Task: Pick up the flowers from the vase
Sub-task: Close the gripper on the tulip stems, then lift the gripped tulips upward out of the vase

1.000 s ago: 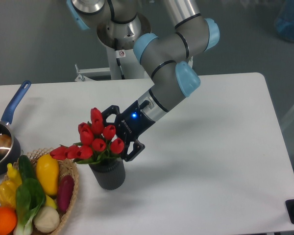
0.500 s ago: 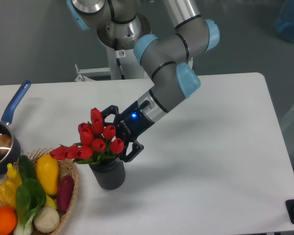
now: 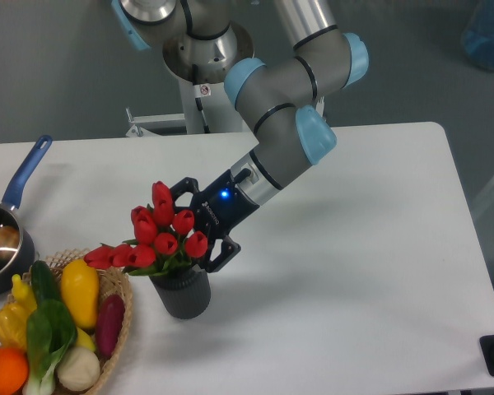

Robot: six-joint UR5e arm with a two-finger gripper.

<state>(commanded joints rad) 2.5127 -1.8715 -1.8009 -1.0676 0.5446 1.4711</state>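
Far left, a saucepan with blue handle sits on the white tabletop. A wicker basket of vegetables lies just beside the vase. The flowers stand in the vase. Behind the blooms, the gripper has its fingers spread wide, partly hidden by buds.

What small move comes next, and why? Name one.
Probably close the gripper on the bunch. Its jaws straddle the flowers just above the vase, whose mouth still holds the stems; whether the jaws already pinch them is hidden behind the blooms.
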